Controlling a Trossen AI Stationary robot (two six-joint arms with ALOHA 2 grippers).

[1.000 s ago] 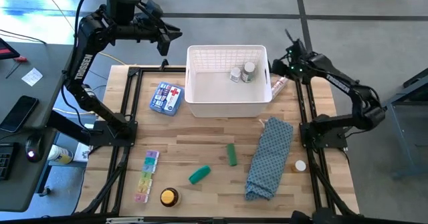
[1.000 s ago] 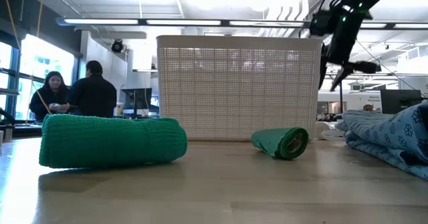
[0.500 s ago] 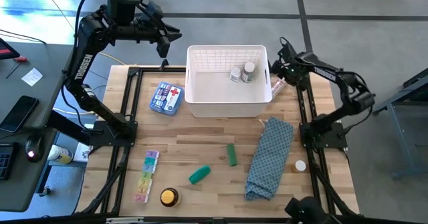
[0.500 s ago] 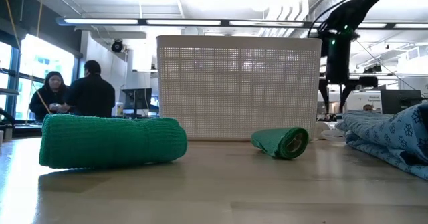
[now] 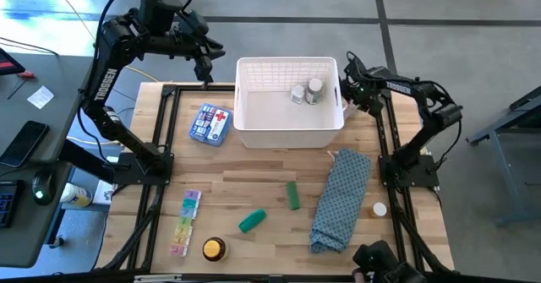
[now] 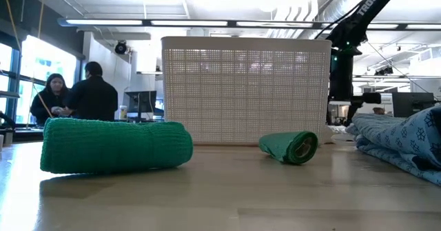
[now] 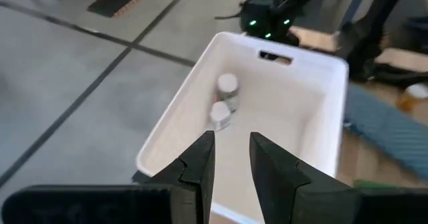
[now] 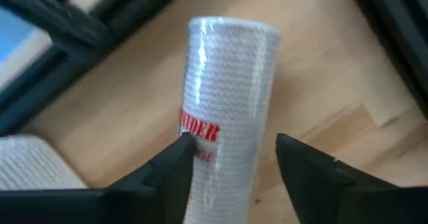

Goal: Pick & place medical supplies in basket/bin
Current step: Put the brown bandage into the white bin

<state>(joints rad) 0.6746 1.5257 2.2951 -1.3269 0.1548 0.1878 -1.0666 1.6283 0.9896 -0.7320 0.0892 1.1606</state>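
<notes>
Pick step: right hand (image 8: 231,160), fingers apart, straddles the white roll (image 8: 231,110) right of basket (image 5: 287,135). Next: close, lift. Left hand (image 7: 231,160) waits upper left, narrowly apart.

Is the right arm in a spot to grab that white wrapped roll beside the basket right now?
Probably yes. The right gripper is over the white roll, which lies on the table just outside the basket, with its open fingers on either side. Nothing lies across the roll; the basket wall sits close alongside.
</notes>
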